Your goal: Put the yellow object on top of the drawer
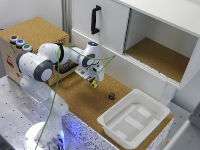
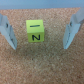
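The wrist view shows the gripper (image 2: 42, 34) with its two fingers (image 2: 9, 31) spread wide apart, clamped on nothing; between them, touching neither, sits the yellow object (image 2: 35, 31), a small cube with dark marks on its faces, resting on the cork surface (image 2: 45, 65). In the exterior view the gripper (image 1: 91, 81) hangs low over the same cork counter (image 1: 82, 100), the yellow object (image 1: 93, 83) showing only as a small yellow speck at the fingertips; whether the fingers reach the counter cannot be told. The drawer (image 1: 32, 37), a cream box with a cork top and coloured round buttons (image 1: 20, 43), stands at the exterior view's left, behind the arm and well apart from the cube. A small dark ball (image 1: 111, 96) lies on the cork near the gripper, toward the exterior view's right; beyond it sits a white plastic tray (image 1: 134, 119); a tall white cabinet (image 1: 107, 25) with a black handle (image 1: 95, 20) stands behind.
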`<state>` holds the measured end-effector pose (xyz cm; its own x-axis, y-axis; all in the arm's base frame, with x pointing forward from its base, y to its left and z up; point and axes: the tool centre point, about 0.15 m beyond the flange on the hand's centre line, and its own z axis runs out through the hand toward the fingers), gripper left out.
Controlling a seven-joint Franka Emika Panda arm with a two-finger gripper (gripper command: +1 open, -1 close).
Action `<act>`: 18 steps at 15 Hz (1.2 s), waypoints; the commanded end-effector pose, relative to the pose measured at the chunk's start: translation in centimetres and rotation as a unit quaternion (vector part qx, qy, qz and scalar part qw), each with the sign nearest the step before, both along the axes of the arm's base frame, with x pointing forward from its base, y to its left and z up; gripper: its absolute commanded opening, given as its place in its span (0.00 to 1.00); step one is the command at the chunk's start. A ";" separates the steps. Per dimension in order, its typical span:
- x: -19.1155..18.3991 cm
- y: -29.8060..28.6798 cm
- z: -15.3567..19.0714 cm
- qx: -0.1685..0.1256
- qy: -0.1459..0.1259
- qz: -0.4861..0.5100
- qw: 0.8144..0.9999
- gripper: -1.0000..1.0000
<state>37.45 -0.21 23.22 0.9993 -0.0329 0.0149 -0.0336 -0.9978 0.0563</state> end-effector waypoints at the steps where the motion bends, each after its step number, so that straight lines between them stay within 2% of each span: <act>1: 3.7 0.2 -2.8 0.007 0.004 0.025 1.000 1.00; 5: 4.9 1.3 -3.2 0.013 0.004 0.037 0.999 1.00; 6: 5.0 1.6 -3.0 0.012 -0.006 0.036 0.999 0.00; 12: 4.6 2.1 -2.6 0.018 -0.015 0.029 0.999 0.00; 15: 4.3 1.8 -2.7 0.008 -0.015 0.021 1.000 0.00; 18: 3.8 1.8 -1.7 0.004 -0.027 0.013 1.000 0.00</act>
